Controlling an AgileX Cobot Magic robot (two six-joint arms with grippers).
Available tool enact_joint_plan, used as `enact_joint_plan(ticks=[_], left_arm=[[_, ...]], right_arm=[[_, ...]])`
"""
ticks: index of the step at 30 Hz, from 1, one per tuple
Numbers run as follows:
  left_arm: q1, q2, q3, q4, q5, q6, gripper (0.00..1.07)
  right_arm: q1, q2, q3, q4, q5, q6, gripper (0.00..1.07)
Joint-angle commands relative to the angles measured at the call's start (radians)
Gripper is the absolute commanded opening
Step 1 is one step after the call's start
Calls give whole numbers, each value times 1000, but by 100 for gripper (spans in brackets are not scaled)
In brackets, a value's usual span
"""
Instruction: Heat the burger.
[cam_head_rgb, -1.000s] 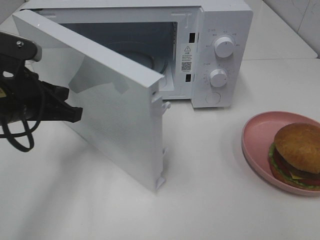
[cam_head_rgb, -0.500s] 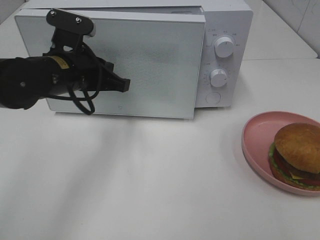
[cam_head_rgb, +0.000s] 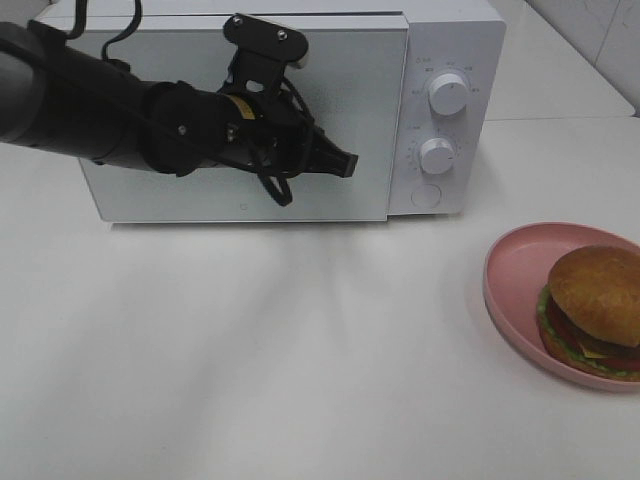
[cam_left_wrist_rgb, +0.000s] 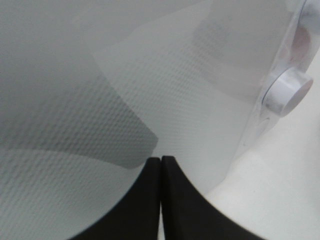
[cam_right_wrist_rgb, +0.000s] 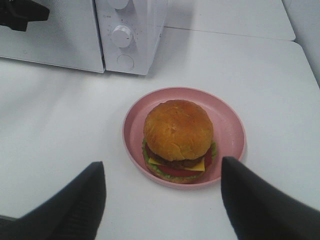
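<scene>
Sitting across the upper part of the high frame, the white microwave is showing me its door closed and two knobs at upper right. I am seeing my left arm reaching in from the upper left, its gripper pressed against the door with the black fingers touching each other, holding nothing. At the right edge, the pink plate is carrying the burger. My right gripper is held back from the plate, jaws spread wide and empty.
</scene>
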Motion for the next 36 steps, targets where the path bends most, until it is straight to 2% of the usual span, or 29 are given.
enact_joint_plan(ticks=[1,3,4,6,9,12,16,17,20,22,24,25,28,30,36], left_arm=[[11,30,-84,-20,-91,-6,0],[11,77,-167,-22,-64,-12,0],[11,77,-167,-22,-64,-12,0],[5,130,-265,-21,20,-29,0],[-7,143,-306,-21,67,-29,0],[-7,143,-307,-21,72,-29,0],[-40,124,-307,-20,161,-28,0],[-47,112,-307,-18,229,-26,0],[-52,106,-307,-18,257,-25,0],[-55,72,-307,-10,421,-25,0],[-55,62,-307,-10,456,-25,0],[-54,36,-307,-10,535,-25,0],[-53,25,-307,-10,567,-25,0],[-50,-30,-307,-11,706,-25,0],[-50,-118,-307,15,904,-27,0]], right_arm=[[-5,-31,-1,0,-8,0,61],[-5,-31,-1,0,-8,0,61],[-5,-31,-1,0,-8,0,61],[-5,-31,-1,0,-8,0,61],[-5,-31,-1,0,-8,0,61],[-5,-31,-1,0,-8,0,61],[-5,-31,-1,0,-8,0,61],[-5,-31,-1,0,-8,0,61],[-5,-31,-1,0,-8,0,61],[-5,-31,-1,0,-8,0,61],[-5,-31,-1,0,-8,0,61],[-5,-31,-1,0,-8,0,61],[-5,-31,-1,0,-8,0,61],[-5,-31,-1,0,-8,0,61],[-5,-31,-1,0,-8,0,61]])
